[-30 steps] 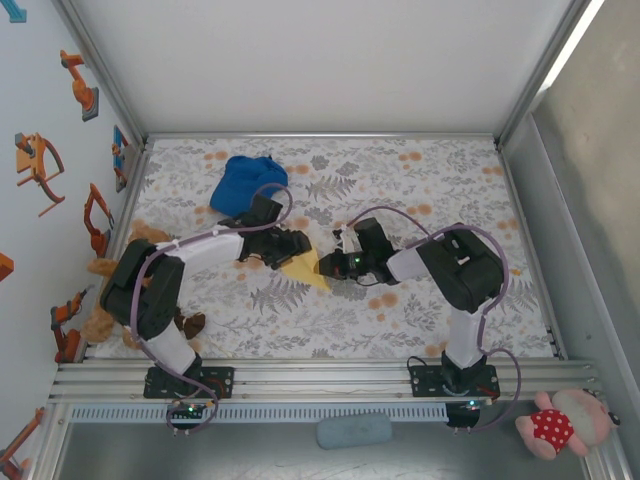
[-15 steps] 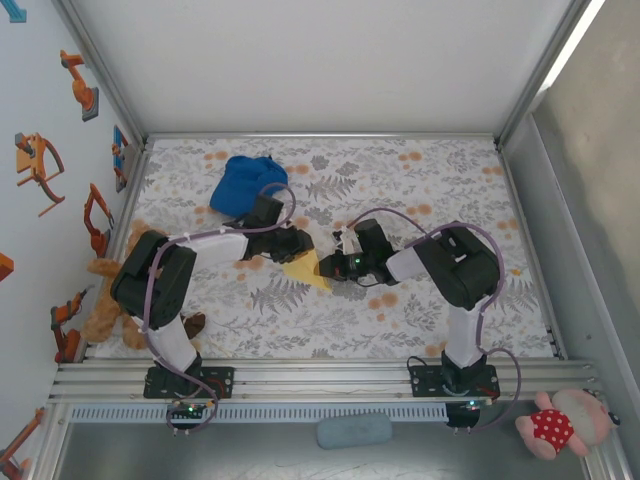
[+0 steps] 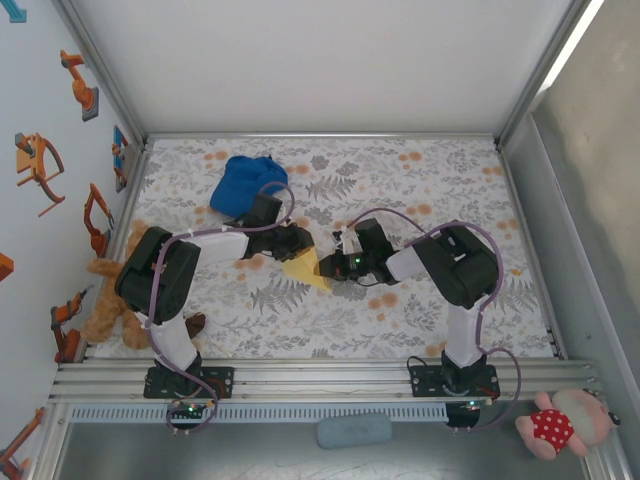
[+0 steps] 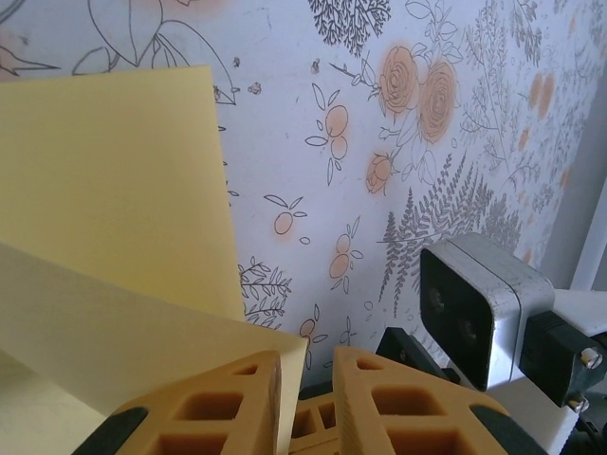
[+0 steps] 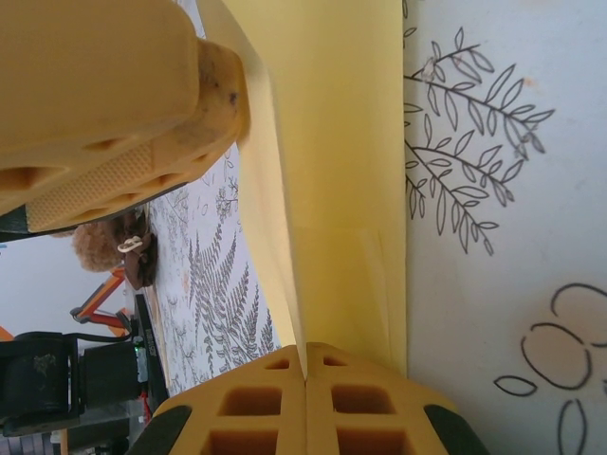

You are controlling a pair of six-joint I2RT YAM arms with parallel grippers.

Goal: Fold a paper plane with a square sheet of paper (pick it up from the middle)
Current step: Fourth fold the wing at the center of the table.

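Observation:
The square sheet of paper (image 3: 306, 270) is yellow, creased and partly folded, and lies mid-table between both grippers. My right gripper (image 3: 337, 265) is shut on a raised fold of the paper (image 5: 332, 142), its fingertips (image 5: 305, 365) pressed together with the sheet's edge between them. My left gripper (image 3: 298, 245) reaches the paper from the left. In the left wrist view a corner of the paper (image 4: 114, 190) runs into the narrow gap of that gripper (image 4: 308, 365), lying against the left finger (image 4: 218, 398). A small gap remains before the right finger (image 4: 398, 398).
A blue fabric cap (image 3: 247, 182) lies at the back left of the floral cloth (image 3: 400, 310). A brown plush toy (image 3: 108, 300) sits by the left wall. A red and white plush (image 3: 558, 422) and a grey pad (image 3: 353, 430) lie beyond the near rail.
My left gripper's jaws have narrowed around the paper's corner and its elbow has shifted slightly. The right gripper and the paper have kept their places.

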